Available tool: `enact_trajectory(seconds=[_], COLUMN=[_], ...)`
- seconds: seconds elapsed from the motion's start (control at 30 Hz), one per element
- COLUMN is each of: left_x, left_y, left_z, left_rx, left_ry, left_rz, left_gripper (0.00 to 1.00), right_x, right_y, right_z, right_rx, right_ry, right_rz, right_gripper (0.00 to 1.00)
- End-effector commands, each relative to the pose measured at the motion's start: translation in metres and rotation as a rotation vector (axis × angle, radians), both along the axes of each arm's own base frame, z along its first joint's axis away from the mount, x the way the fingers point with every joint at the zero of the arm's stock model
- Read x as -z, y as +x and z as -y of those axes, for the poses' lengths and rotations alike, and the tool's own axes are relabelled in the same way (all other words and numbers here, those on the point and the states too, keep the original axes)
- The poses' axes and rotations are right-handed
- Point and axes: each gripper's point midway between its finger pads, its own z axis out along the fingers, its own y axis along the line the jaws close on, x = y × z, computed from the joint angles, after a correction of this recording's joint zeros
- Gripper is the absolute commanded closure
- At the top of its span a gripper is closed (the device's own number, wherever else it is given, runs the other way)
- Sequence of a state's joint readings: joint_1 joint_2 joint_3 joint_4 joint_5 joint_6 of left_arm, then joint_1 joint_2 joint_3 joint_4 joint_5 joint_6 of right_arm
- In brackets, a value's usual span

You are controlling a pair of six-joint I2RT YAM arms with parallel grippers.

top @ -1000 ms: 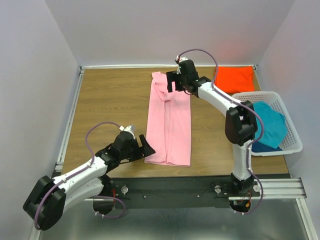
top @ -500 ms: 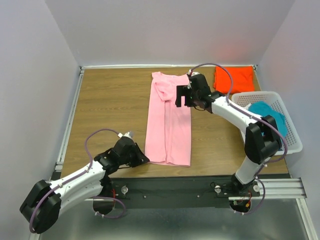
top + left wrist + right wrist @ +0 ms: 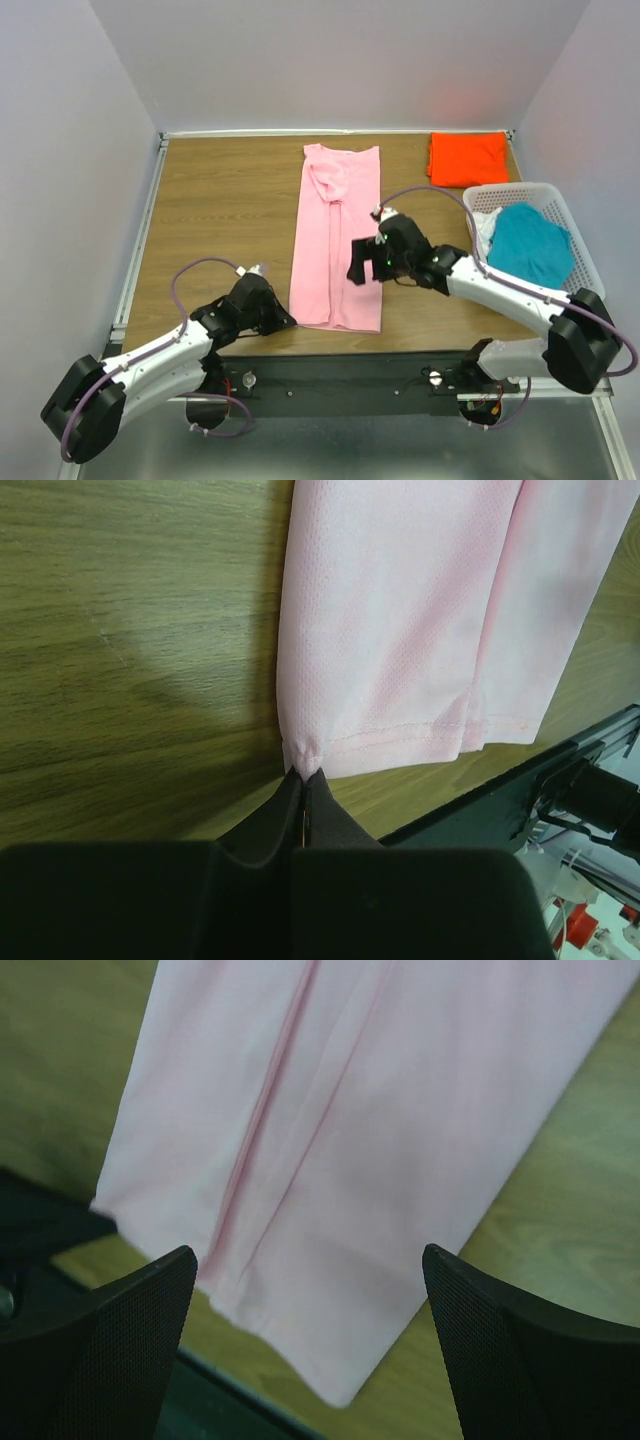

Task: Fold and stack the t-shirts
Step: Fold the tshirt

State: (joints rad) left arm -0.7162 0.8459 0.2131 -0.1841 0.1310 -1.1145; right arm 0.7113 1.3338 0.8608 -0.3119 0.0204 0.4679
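The pink shirt (image 3: 337, 240) lies on the bench (image 3: 220, 220) as a narrow strip with the sleeves folded in. Its long axis runs from the far edge toward the arm bases, collar far and hem (image 3: 400, 745) near. My left gripper (image 3: 283, 320) is pinched on the hem's near-left corner, and in its wrist view the fingertips meet on the cloth. My right gripper (image 3: 366, 268) hangs with its fingers wide apart, holding nothing, over the near right part of the strip. In its wrist view the near-right hem corner shows between the fingers.

That corner is what the next move turns on. The right arm is the nearer one, and I judge it must drop and close there so both corners can travel along the long axis toward the collar.

The orange shirt (image 3: 467, 157) sits folded at the far right, and the teal shirt (image 3: 530, 243) lies in the basket (image 3: 590, 290).
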Motion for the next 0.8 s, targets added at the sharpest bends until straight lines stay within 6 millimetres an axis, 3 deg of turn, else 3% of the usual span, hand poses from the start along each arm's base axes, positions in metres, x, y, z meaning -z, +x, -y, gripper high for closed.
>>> enact_trajectory(seconds=[0.0, 0.17, 0.27, 0.43, 0.63, 0.77], left_x=[-0.005, -0.008, -0.009, -0.012, -0.013, -0.012], left_y=[0.003, 0.002, 0.0, -0.001, 0.0, 0.0], left_z=[0.0, 0.0, 0.0, -0.001, -0.001, -0.001], left_rx=[0.019, 0.03, 0.032, 0.026, 0.021, 0.026], left_ry=[0.013, 0.007, 0.005, 0.0, -0.005, -0.003], left_rz=[0.044, 0.055, 0.053, 0.057, 0.065, 0.063], left_gripper=[1.0, 1.0, 1.0, 1.0, 1.0, 1.0], right_x=[0.03, 0.06, 0.069, 0.073, 0.073, 0.088], right_y=[-0.082, -0.143, -0.155, -0.159, -0.153, -0.156], right_z=[-0.01, -0.006, -0.004, 0.005, 0.032, 0.039], right_rx=[-0.153, -0.247, -0.236, -0.221, -0.162, -0.149], right_ry=[0.017, -0.083, -0.12, -0.164, -0.261, -0.311], right_rz=[-0.183, -0.311, -0.336, -0.334, -0.286, -0.315], right_gripper=[0.0, 0.0, 0.01, 0.08, 0.08, 0.11])
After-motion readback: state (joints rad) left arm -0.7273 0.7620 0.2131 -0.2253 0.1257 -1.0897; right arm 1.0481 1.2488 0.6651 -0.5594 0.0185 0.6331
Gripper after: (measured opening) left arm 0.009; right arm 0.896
